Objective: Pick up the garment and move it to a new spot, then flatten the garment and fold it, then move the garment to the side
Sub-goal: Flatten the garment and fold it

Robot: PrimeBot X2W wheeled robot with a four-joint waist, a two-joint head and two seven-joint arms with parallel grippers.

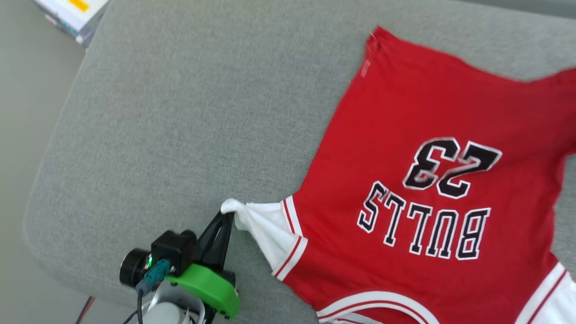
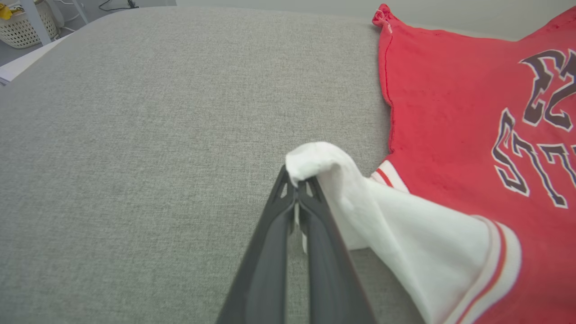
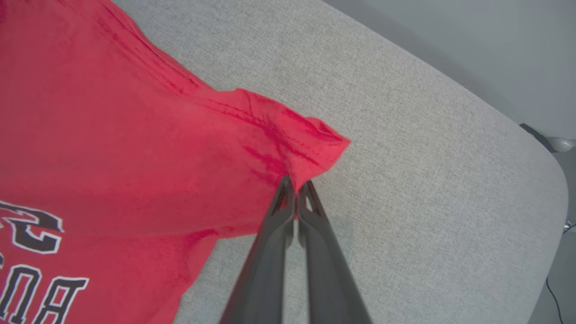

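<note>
Left gripper, right gripper — on one garment

Garment lies on the cushion (right half).

The garment runs off the head view's right and bottom edges, which cut through its neckline, its far sleeve and one red corner. At the tip of its white sleeve, bunched cloth drapes over the ends of the left gripper, so how deep the pinch goes cannot be told. At the garment's other red corner a fold covers the fingertip ends of the right gripper. Both wrist views clip the lettering at the frame. Well away from the garment, past the corner of the grey cushion, a pale stack is cropped and blurred beyond telling. A basket is likewise cropped.
</note>
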